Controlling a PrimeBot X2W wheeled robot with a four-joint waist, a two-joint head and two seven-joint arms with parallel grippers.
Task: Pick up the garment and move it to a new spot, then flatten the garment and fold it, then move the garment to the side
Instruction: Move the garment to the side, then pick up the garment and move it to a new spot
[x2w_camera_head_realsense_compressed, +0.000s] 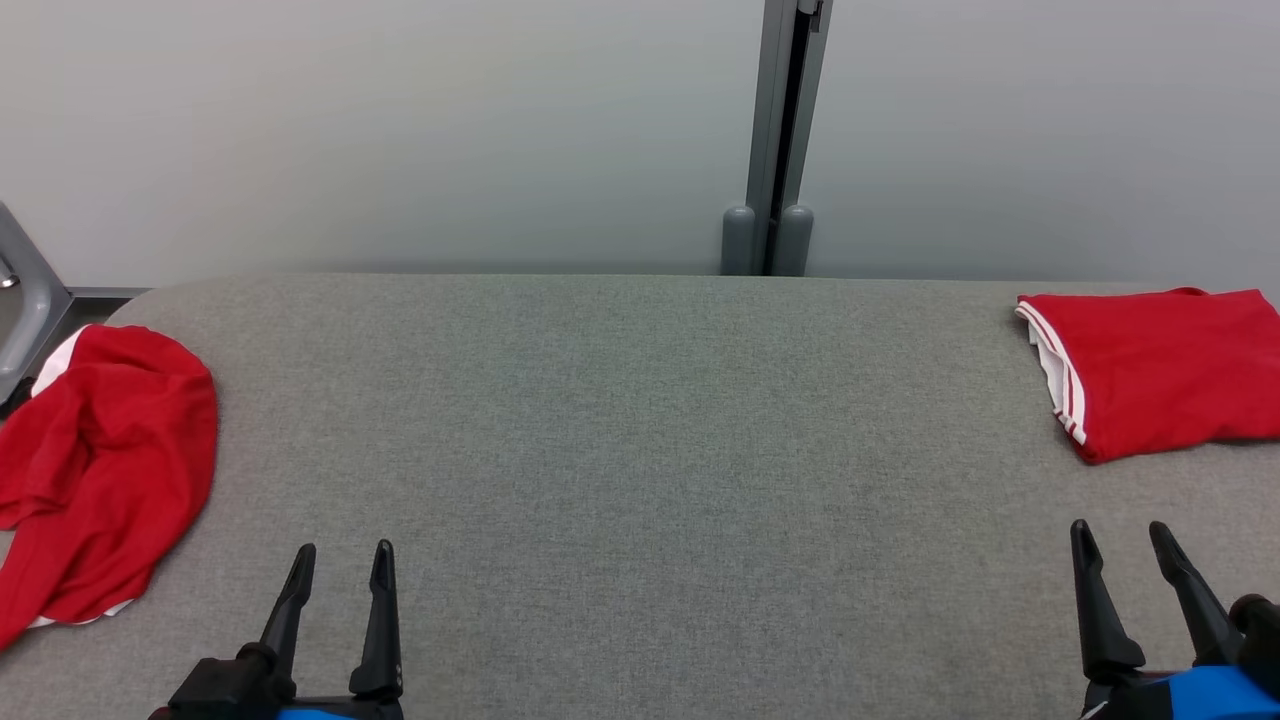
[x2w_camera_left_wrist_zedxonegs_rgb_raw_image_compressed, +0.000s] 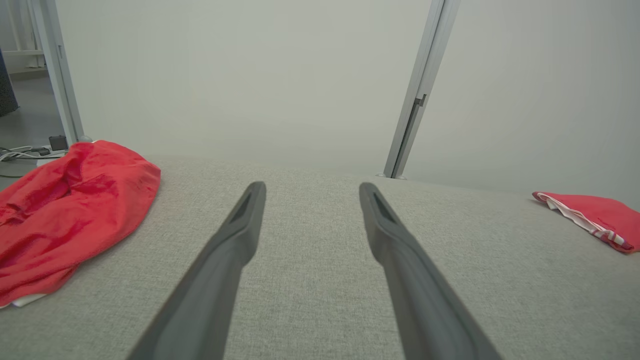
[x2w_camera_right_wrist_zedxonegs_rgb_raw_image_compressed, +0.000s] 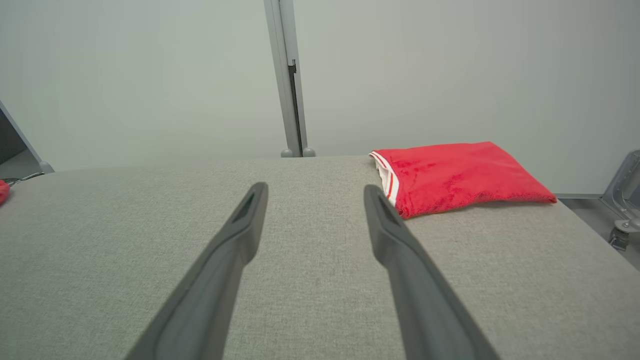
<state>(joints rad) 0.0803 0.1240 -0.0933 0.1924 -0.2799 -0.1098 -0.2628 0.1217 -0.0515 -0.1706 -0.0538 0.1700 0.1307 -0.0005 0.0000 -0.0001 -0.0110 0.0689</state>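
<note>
A crumpled red garment (x2w_camera_head_realsense_compressed: 100, 470) with white trim lies in a heap at the table's left edge, partly hanging over it; the left wrist view has it (x2w_camera_left_wrist_zedxonegs_rgb_raw_image_compressed: 70, 210) at the left. A second red garment (x2w_camera_head_realsense_compressed: 1160, 370) with white striped trim lies neatly folded at the far right, and shows folded (x2w_camera_right_wrist_zedxonegs_rgb_raw_image_compressed: 455, 177) in the right wrist view. My left gripper (x2w_camera_head_realsense_compressed: 343, 555) hovers open near the front edge, right of the crumpled heap and apart from it. My right gripper (x2w_camera_head_realsense_compressed: 1120, 535) is open at the front right, just short of the folded garment. Both hold nothing.
The grey fabric-covered table (x2w_camera_head_realsense_compressed: 640, 450) spreads wide between the two garments. A pale wall with a grey vertical post (x2w_camera_head_realsense_compressed: 775, 140) stands behind it. A grey metal frame (x2w_camera_head_realsense_compressed: 25, 290) sits off the far left corner.
</note>
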